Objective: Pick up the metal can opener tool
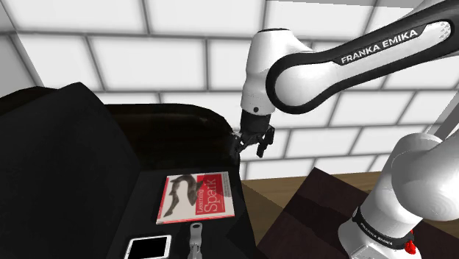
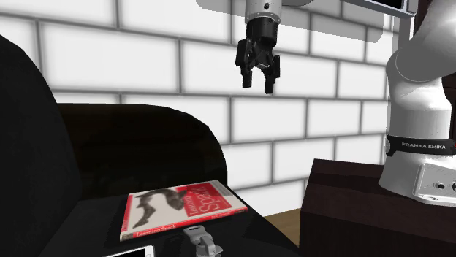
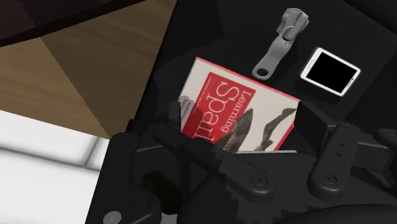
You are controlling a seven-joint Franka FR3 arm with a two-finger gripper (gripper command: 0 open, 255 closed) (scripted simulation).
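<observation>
A black, couch-like seat [image 2: 139, 146] carries everything. High above it hangs the white arm's all-black two-finger gripper [image 2: 258, 84], fingers apart and empty. On the seat lies a red-and-white paperback book [image 3: 238, 111]. Just beside it, between the book and a white, black-screened phone [image 3: 331, 69], rests the grey metal can opener [image 3: 280, 44]. It looks stiff, light and slick, and its slim straight handle seems the best hold. The shoulder view's bottom edge cuts off one end of it.
</observation>
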